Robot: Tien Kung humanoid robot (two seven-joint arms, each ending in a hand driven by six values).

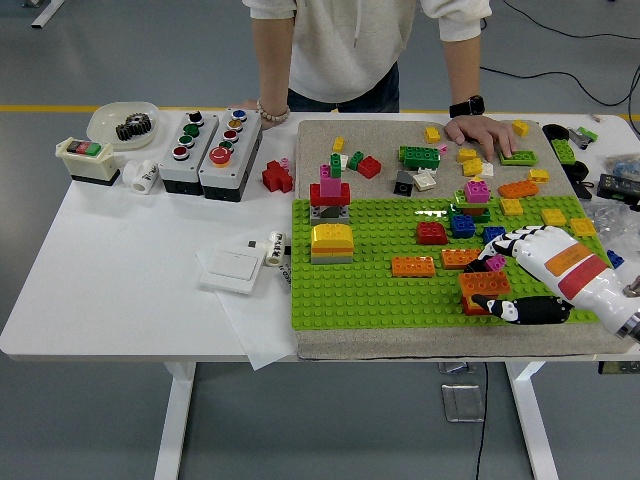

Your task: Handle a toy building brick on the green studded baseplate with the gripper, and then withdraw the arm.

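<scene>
Right hand (522, 275) with fingers spread, empty, beside orange brick (484, 284) on green baseplate (370, 285).

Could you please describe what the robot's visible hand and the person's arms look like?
The robot's right hand has a white shell with an orange and a red stripe, black-and-white banded fingers and a black thumb. The person wears a white short-sleeved top, a black smartwatch and a beaded bracelet.

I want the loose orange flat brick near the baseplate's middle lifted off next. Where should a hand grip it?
Grip the orange flat brick across its two long sides, coming straight down from above. It lies low and flat on the green baseplate, with clear studs front and back; a second orange brick sits close to its right end.
</scene>
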